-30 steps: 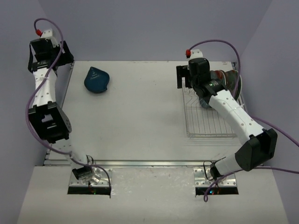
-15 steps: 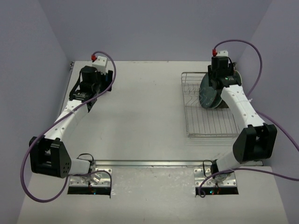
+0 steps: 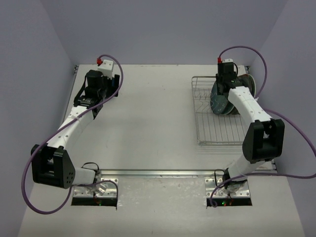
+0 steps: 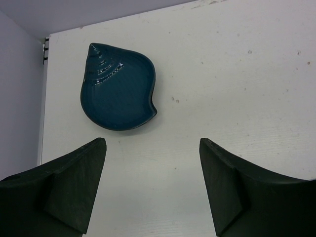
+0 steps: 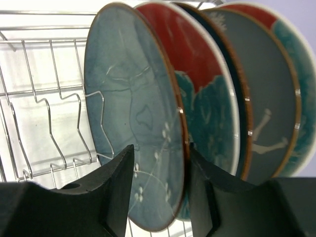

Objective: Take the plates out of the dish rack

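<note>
We see the plates (image 5: 207, 98) standing on edge, packed close in the tines at the far end of the dish rack (image 3: 219, 132), on the right side of the table (image 3: 148, 123). Our right claw (image 5: 160, 165) straddles the upper rim of the front plate (image 5: 128, 98), one finger before its blue-grey face and one behind; we cannot tell whether they pinch it. Our left claw (image 4: 152, 148) hangs wide open and empty near a teal shell-shaped dish (image 4: 118, 94) lying flat.
</note>
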Controlling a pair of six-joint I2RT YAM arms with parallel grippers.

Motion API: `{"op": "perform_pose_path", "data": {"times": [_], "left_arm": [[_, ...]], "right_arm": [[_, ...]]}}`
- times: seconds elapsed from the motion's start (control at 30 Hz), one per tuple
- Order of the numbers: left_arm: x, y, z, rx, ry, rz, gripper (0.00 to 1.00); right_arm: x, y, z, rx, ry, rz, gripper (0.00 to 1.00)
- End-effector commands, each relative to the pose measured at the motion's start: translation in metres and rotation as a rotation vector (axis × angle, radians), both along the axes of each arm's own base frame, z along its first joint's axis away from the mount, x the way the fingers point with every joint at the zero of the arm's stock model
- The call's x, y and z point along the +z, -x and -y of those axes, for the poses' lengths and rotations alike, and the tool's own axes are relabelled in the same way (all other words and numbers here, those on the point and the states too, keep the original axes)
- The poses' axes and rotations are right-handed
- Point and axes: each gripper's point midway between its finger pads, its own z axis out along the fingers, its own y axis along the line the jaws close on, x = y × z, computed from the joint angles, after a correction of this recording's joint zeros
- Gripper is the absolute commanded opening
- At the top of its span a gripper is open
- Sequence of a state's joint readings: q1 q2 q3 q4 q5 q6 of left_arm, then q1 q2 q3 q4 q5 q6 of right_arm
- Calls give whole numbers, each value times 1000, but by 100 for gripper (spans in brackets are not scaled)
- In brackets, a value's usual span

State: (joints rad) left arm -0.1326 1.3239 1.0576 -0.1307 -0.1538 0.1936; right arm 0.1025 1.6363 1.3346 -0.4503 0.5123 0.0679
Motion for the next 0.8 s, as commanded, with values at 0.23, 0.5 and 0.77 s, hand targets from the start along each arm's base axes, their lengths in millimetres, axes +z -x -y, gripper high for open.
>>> {"op": "perform_pose_path", "data": {"times": [0.23,0.5,0.77], "left_arm": [[17,-4,22,-61,91,46,77],[15,-8,30,-77,136,30,79],[24,-10,33,-87,156,31,94]], "right_arm": [[-32,-14,3,-36,-221,-57,5],[30,-8,-4,14,-250,84,0],[124,-1,-1,67,-203,268,0]]}}
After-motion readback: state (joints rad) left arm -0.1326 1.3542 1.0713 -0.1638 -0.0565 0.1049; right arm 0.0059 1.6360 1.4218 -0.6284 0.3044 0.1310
